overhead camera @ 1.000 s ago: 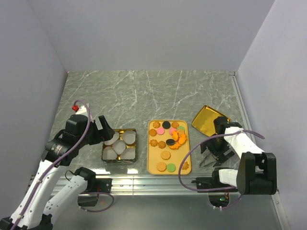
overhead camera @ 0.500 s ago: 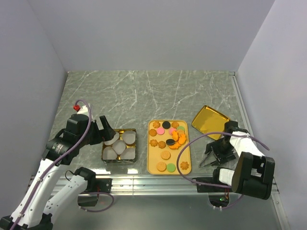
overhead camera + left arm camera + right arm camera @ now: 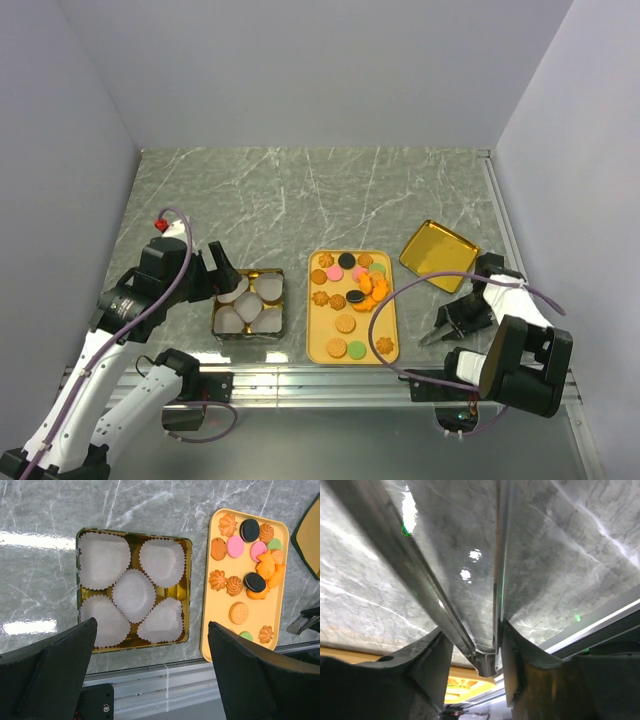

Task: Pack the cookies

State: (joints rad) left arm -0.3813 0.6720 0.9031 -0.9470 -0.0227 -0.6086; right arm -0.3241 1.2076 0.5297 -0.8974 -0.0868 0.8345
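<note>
**Item: cookies (image 3: 255, 582).** We count roughly a score of small biscuits: tan rounds, orange-brown flower shapes, pink, green and dark discs. All lie on the yellow tray (image 3: 216, 630) at mid-desk. Several are heaped and overlapping toward its right side. None is packed yet.

**Item: gold tin (image 3: 134, 534).** It stands just left of the tray and holds five white paper cups (image 3: 133, 594), all empty. Its gold lid (image 3: 438, 255) lies apart on the desk (image 3: 330, 190), to the right of the tray.

**Item: left claw (image 3: 220, 270).** It is spread wide and grasps nothing, hovering above the tin's left edge.

**Item: right claw (image 3: 436, 333).** It sits low by the desk's near right edge, below the lid. Its fingers stand partly apart with the end of metal tongs between them.

**Hazards, as we judge them.**
- A pinch into the heap may lift two biscuits at once or crumble one.
- The paper cups look light, so a finger brushing one could tip or crush it.
- The right arm's cable (image 3: 375, 322) loops over the tray's right rim and may drag across the biscuits when that arm swings.
- The right claw, so close to the surface, could scrape the desk or nudge the lid.

**Markings.** We read no brand, label or writing on anything.
</note>
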